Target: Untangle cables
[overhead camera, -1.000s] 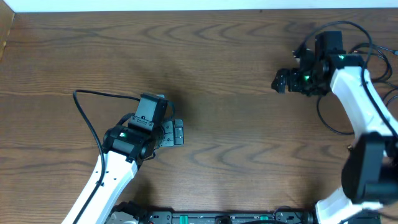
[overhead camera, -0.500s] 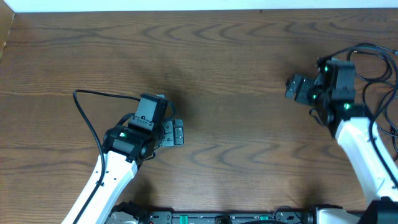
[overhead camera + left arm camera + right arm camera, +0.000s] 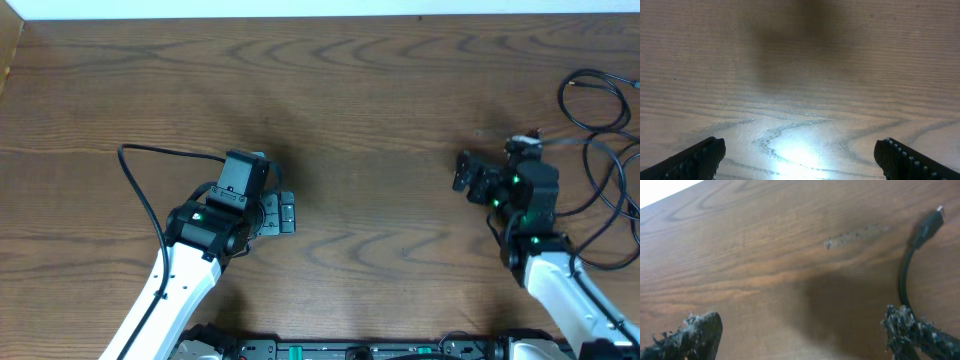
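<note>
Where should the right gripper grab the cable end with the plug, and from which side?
Probably the thin straight stretch of the cable just behind its plug, from above: it lies flat on the table with nothing crossing it there.

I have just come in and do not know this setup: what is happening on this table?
Two robot arms are at a brown wooden table and are meant to untangle thin black cables, which lie in loose loops near the table's right side. Neither arm holds anything at this moment. The right hand is open and close to the cables, and one plug end lies on the wood just ahead of it. The left hand is open too, over bare wood far from the cables.
</note>
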You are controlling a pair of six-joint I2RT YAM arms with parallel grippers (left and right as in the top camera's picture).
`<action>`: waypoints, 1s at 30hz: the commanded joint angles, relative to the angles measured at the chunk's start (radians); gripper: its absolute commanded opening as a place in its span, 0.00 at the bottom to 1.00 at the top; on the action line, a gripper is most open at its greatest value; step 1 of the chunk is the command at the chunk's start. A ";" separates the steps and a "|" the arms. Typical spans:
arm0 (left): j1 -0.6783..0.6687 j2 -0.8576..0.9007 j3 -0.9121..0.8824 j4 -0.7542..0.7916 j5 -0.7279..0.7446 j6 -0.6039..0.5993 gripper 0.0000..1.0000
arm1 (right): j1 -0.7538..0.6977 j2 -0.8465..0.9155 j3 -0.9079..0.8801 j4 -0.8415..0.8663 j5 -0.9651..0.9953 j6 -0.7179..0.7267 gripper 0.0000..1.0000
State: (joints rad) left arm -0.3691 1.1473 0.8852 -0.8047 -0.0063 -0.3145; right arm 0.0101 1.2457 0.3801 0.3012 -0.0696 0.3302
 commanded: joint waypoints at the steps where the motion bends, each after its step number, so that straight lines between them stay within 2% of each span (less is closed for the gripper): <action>1: 0.004 -0.008 0.020 -0.002 -0.013 -0.005 1.00 | 0.005 -0.050 -0.074 0.075 0.015 0.006 0.99; 15: 0.004 -0.008 0.020 -0.002 -0.013 -0.005 1.00 | 0.005 -0.167 -0.378 0.532 0.014 0.006 0.99; 24: 0.004 -0.008 0.020 -0.002 -0.013 -0.005 1.00 | 0.005 -0.201 -0.375 0.519 0.010 0.006 0.99; 30: 0.004 -0.008 0.020 -0.002 -0.013 -0.005 1.00 | 0.005 -0.310 -0.375 0.430 0.010 0.006 0.99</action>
State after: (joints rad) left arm -0.3691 1.1473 0.8852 -0.8047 -0.0063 -0.3145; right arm 0.0101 0.9829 0.0082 0.7528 -0.0700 0.3302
